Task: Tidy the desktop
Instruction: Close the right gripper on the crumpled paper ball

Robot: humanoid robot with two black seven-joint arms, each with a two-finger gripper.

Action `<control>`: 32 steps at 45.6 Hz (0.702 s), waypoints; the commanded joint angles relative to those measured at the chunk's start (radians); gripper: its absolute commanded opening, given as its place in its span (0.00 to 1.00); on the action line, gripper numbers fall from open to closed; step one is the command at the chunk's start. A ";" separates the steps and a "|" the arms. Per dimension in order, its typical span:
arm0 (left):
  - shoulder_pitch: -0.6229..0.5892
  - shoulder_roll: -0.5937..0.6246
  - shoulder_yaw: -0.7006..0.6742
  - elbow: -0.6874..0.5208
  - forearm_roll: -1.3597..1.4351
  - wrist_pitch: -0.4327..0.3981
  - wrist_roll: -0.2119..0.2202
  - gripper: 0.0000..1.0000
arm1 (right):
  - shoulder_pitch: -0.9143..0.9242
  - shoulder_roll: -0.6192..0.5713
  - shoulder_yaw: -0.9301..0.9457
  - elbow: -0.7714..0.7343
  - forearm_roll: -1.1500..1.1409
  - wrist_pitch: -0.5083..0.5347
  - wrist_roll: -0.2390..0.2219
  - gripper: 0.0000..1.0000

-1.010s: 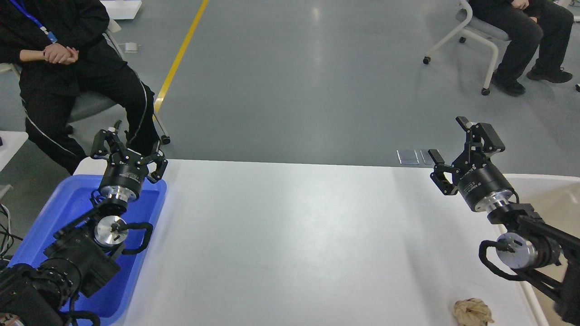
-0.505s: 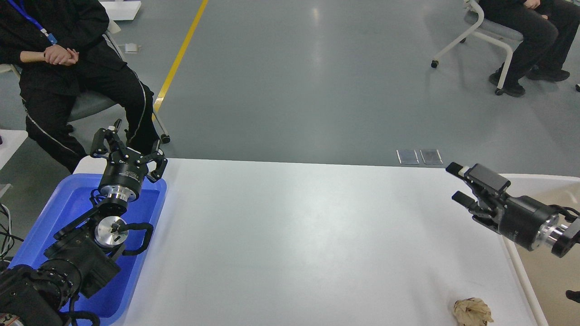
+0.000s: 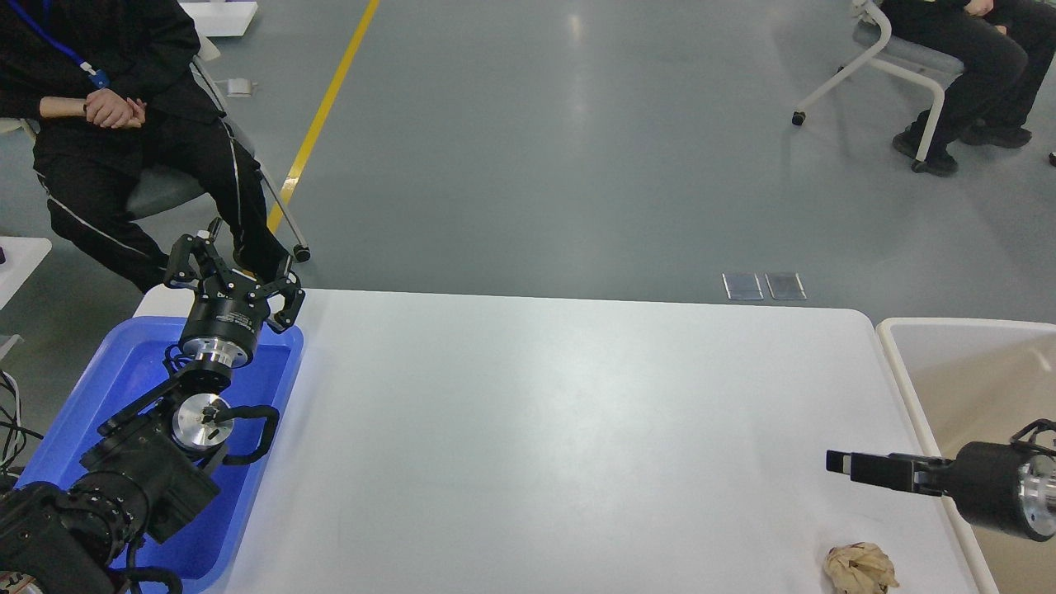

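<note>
Desktop nearly tidy; one item left.
Desktop (image 3: 544, 429) fills centre view; crumpled paper ball (image 3: 860, 568) lies loose at 5 o'clock. Right gripper (image 3: 841, 463) edge-on just above it, opening unreadable. Left gripper (image 3: 233, 272), 9 o'clock, fingers apart, empty.

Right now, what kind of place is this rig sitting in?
Probably a robot lab or workshop floor: bare grey floor with a yellow line, seated people watching from rolling chairs, and a white desktop set between a blue tray and a beige bin.
</note>
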 commanded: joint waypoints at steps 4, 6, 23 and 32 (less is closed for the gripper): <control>0.000 0.000 0.000 0.000 0.000 0.000 0.000 1.00 | 0.077 0.054 -0.157 -0.073 -0.204 0.024 -0.054 1.00; 0.000 0.000 0.000 0.000 0.000 0.000 0.000 1.00 | 0.077 0.066 -0.171 -0.090 -0.206 0.022 -0.053 0.98; 0.000 0.000 0.000 0.000 0.000 0.000 0.000 1.00 | 0.042 0.183 -0.268 -0.193 -0.289 -0.091 -0.045 0.97; 0.000 0.000 0.001 0.000 0.000 0.000 0.000 1.00 | 0.013 0.192 -0.268 -0.200 -0.292 -0.097 -0.043 0.98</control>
